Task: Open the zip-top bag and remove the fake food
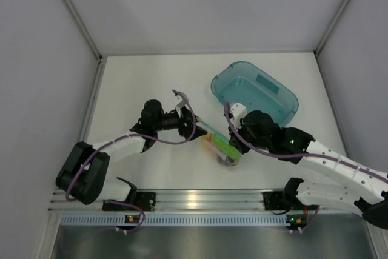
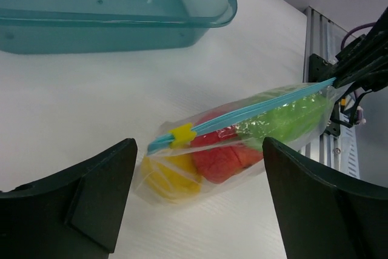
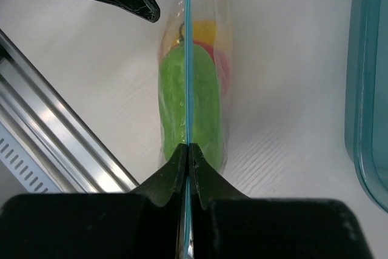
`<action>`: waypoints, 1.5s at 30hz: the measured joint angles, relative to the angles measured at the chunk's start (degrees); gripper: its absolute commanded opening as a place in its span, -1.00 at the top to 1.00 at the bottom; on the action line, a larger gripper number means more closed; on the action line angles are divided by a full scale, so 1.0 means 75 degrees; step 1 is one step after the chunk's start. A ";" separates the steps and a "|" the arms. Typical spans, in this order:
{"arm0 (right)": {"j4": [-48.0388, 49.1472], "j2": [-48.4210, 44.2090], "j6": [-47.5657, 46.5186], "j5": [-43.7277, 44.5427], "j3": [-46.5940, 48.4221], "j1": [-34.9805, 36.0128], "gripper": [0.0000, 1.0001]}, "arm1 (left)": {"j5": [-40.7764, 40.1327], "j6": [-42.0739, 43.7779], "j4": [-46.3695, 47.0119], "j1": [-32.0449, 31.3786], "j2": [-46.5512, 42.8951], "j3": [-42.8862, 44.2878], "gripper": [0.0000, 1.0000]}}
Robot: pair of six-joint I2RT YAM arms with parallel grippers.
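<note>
The zip-top bag (image 2: 242, 128) rests at centre frame of the left wrist view on the white table (image 2: 91, 101), mouth uppermost. It holds the fake food (image 2: 233, 150), left to right: a yellow piece (image 2: 167, 177), a red piece (image 2: 218, 162) and a green piece (image 2: 285, 119).

A light blue zip strip (image 2: 254, 108) runs along the top. A yellow slider (image 2: 182, 134) sits near its left end.

The left gripper (image 2: 199, 144) stands with jaws wide apart. The slider end of the bag lies between them, unclamped. The right gripper (image 3: 187, 153) is clamped on the strip's opposite end.

A teal translucent tray (image 2: 121, 34) occupies the upper left, apart from the bag. A ribbed aluminium rail (image 2: 318, 40) runs down the right edge.

The bag film is clear and crinkly. The tray wall is smooth, with rounded corners.
</note>
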 measured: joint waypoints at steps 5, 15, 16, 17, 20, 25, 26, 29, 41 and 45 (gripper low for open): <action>-0.0035 -0.0050 0.0003 0.0184 -0.0236 0.0003 1.00 | 0.0035 0.0152 0.0047 -0.0504 0.0361 0.0289 0.20; -0.0055 -0.0140 0.0000 0.0586 -0.0256 0.0003 1.00 | -0.0073 0.0245 0.0128 -0.0775 0.0525 0.0405 1.00; -0.0052 -0.0140 0.0000 0.0600 -0.0262 0.0003 1.00 | -0.0102 0.0245 0.0128 -0.0790 0.0525 0.0405 1.00; -0.0050 -0.0140 0.0000 0.0609 -0.0280 0.0003 1.00 | -0.0131 0.0245 0.0128 -0.0813 0.0522 0.0405 1.00; -0.0044 -0.0152 0.0000 0.0606 -0.0388 0.0003 1.00 | -0.0236 0.0239 0.0119 -0.0889 0.0446 0.0399 1.00; -0.0015 -0.0373 0.0020 0.0510 -0.0589 0.0003 0.24 | -0.0370 0.0236 0.0125 -0.0944 -0.0172 0.0093 1.00; 0.0003 -0.0437 0.0073 0.0478 -0.0635 0.0003 0.14 | -0.0391 0.0233 0.0125 -0.0956 -0.0335 0.0023 1.00; 0.0032 -0.0597 0.0076 0.0385 -0.0766 0.0006 -0.18 | -0.0382 0.0195 0.0128 -0.1017 -0.0714 -0.0087 1.00; 0.0801 -0.0035 -0.0551 -0.0082 -0.0184 0.0006 0.02 | 0.0425 -0.0020 0.0178 -0.1402 -0.1110 -0.0111 1.00; 0.1017 0.0312 -0.0860 -0.0388 0.0149 0.0006 0.71 | 0.0679 -0.0102 0.0172 -0.1416 -0.1113 -0.0111 1.00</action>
